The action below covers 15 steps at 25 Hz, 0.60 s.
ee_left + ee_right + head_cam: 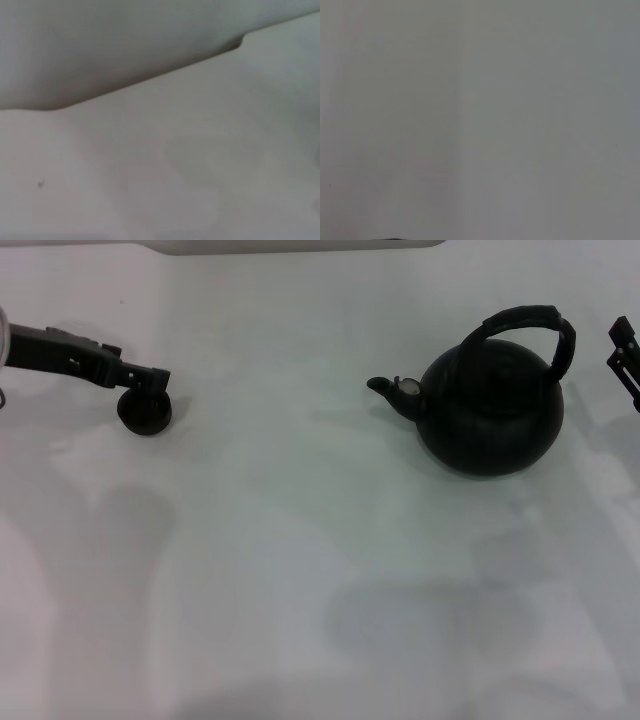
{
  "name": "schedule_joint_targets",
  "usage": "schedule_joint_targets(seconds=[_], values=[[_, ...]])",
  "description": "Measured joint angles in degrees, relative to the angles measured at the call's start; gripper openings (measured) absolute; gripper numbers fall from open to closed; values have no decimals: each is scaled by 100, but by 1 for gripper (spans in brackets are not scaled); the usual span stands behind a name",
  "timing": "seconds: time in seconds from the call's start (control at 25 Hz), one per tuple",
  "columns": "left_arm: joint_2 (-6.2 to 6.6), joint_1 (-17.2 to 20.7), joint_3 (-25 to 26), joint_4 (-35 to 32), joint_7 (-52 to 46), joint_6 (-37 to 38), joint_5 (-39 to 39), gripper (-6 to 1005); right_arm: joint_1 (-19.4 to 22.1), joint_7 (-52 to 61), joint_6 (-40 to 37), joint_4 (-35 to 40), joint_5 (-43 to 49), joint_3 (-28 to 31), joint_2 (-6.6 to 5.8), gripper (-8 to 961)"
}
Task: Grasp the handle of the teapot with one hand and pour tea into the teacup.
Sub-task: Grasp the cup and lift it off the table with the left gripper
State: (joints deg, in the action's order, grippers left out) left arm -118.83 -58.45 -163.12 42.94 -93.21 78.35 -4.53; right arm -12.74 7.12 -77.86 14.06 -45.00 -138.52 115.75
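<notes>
In the head view the black teapot (490, 410) stands upright on the white table, right of centre, with its spout (385, 387) pointing left. Its thick arched handle (530, 325) spans over the lid. My right gripper (620, 348) shows only partly at the right edge, just right of the handle and apart from it, with its fingers spread and nothing in them. The tiny black teacup (145, 414) sits at the far left. My left gripper (150, 378) reaches in from the left, its tip right at the cup's far rim. No tea shows.
The white table (320, 570) stretches wide between cup and teapot and towards me. Its far edge and a pale wall show in the left wrist view (150, 80). The right wrist view shows only plain white surface.
</notes>
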Motion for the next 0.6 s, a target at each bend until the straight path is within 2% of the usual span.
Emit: schedule_joint_targets(seconds=[0.6], values=[[0,-98,0,-304,-52,-415,-318,884,0,-1,9,0,0,0,0,858]])
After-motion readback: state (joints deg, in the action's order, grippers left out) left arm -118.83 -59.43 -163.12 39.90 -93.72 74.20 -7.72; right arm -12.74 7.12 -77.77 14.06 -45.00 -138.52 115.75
